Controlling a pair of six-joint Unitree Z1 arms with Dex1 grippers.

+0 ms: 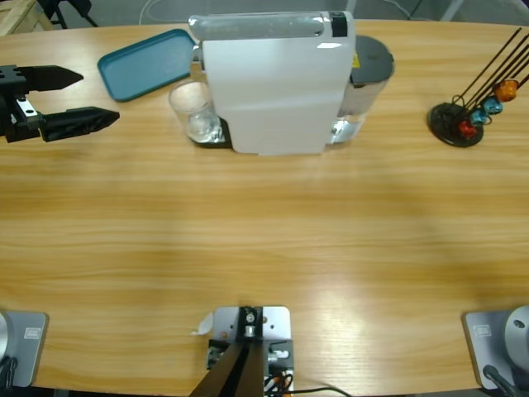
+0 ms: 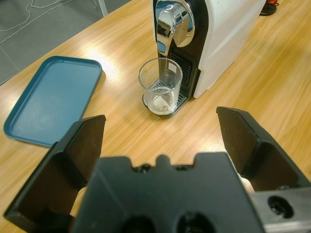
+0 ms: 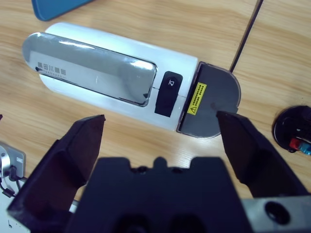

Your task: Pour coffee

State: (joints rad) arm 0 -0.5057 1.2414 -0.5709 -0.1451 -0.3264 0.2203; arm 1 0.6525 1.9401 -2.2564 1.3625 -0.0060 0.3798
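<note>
Left gripper (image 1: 83,101) sits wide open near the table's (image 1: 264,240) left edge, well apart from the glass tumbler (image 1: 193,110). The right gripper (image 3: 158,141) (wrist view only) gapes empty above the coffee machine (image 3: 112,85).

A long wooden table (image 1: 264,240) with pale, streaky grain filled nearly all of the high view, and soft glare lay on its middle. Beyond its far edge ran a grey floor (image 1: 463,10). A white cable (image 1: 157,8) curled there, next to a pale wooden frame (image 1: 18,15) at the far left corner. In the left wrist view the same grey floor (image 2: 43,24) showed, with a thin white cord (image 2: 19,22) looping across it.
</note>
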